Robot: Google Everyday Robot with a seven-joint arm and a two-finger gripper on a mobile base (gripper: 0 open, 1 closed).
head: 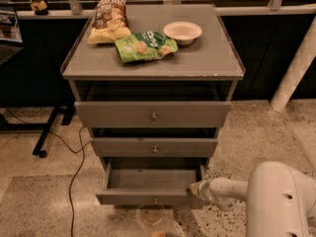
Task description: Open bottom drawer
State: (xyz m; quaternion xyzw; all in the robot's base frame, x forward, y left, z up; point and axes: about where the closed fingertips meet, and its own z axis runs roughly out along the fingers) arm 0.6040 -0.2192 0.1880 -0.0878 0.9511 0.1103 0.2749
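Note:
The bottom drawer (148,197) of the grey cabinet stands pulled out, its plain grey tray (150,177) showing and a small round knob (155,200) on its slim front. My gripper (193,187) sits at the drawer's right front corner, touching the top edge of its front. The white arm (224,190) reaches in from the lower right. The two drawers above, the mid-sized one (154,147) and the tallest (152,114), each stand out a little.
On the cabinet top (207,58) lie a yellow chip bag (107,21), a green snack bag (144,45) and a white bowl (182,32). A black cable (74,172) runs over the floor at the left. A white post (295,73) stands at right.

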